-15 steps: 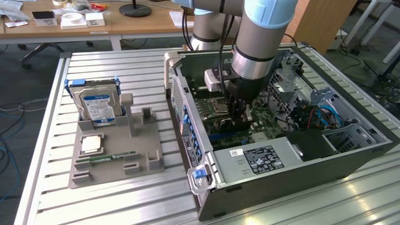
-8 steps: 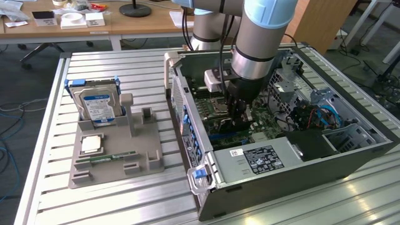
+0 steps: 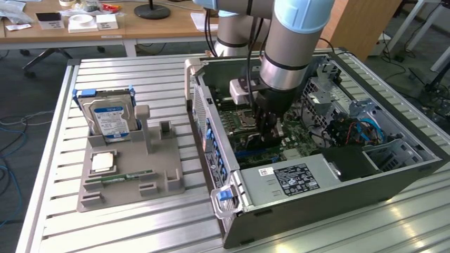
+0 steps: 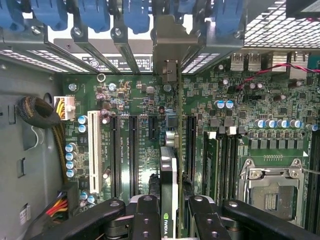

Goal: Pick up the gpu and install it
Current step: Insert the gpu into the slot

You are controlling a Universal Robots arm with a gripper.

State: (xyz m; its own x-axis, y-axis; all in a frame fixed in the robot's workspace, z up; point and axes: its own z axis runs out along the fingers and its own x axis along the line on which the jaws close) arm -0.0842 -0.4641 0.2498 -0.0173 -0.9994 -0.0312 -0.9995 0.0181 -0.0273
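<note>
The gpu (image 4: 168, 167) is seen edge-on in the wrist view, a thin card with a green logo near the fingers. Its silvery end bracket (image 4: 170, 47) reaches up to the row of rear slot openings. My gripper (image 4: 175, 217) is shut on the card, one black finger (image 4: 147, 215) on each side. The card stands over the green motherboard (image 4: 135, 95), between the black expansion slots (image 4: 134, 150). I cannot tell whether it is seated. In the exterior view my gripper (image 3: 271, 134) is down inside the open computer case (image 3: 316, 190).
Blue latches (image 4: 95, 12) line the case's rear edge. A cable bundle (image 4: 42, 112) and the CPU socket (image 4: 272, 192) flank the slots. Outside the case, a grey holder (image 3: 134, 179) carries a hard drive (image 3: 111, 118), a chip (image 3: 103, 162) and a memory stick (image 3: 130, 175).
</note>
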